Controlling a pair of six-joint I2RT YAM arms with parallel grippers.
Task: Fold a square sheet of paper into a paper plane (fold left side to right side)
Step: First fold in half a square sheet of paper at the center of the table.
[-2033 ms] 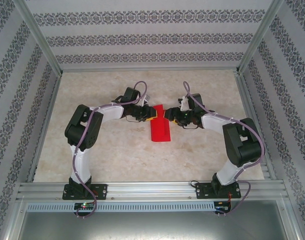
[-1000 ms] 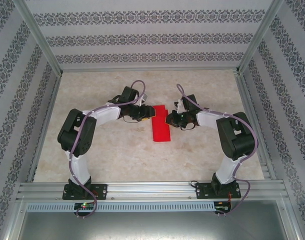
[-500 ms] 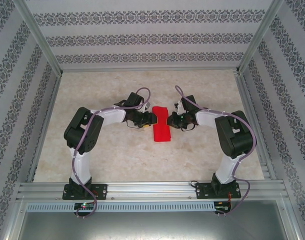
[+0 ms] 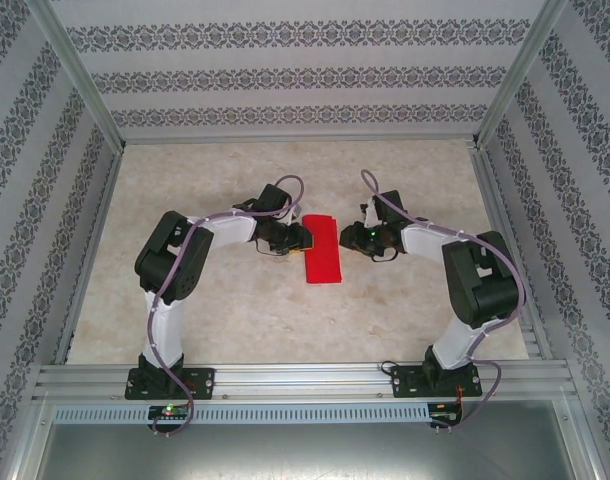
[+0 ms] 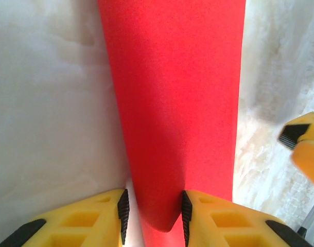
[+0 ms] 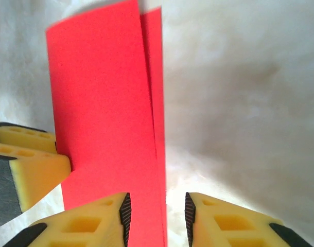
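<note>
The square sheet of paper [image 4: 323,252] is red and lies on the table as a narrow folded strip between the two grippers. My left gripper [image 4: 302,238] sits at its left edge. In the left wrist view the paper [image 5: 172,103] bulges up as a rounded fold between the jaws of the left gripper [image 5: 153,208]; they stand apart, with a gap at the left pad. My right gripper [image 4: 348,238] is at the strip's right edge. In the right wrist view the right gripper [image 6: 157,208] is open over the layered edge of the paper [image 6: 103,113].
The marble-patterned table [image 4: 235,320] is framed by aluminium rails [image 4: 305,380] and patterned walls. The right gripper's yellow finger [image 5: 303,144] shows beside the strip in the left wrist view. The left gripper's fingers [image 6: 28,159] show in the right wrist view.
My right gripper is opening at the edge of the paper, drawing back slightly to the right. The left jaws have widened slightly around the fold. The paper now lies flatter.
</note>
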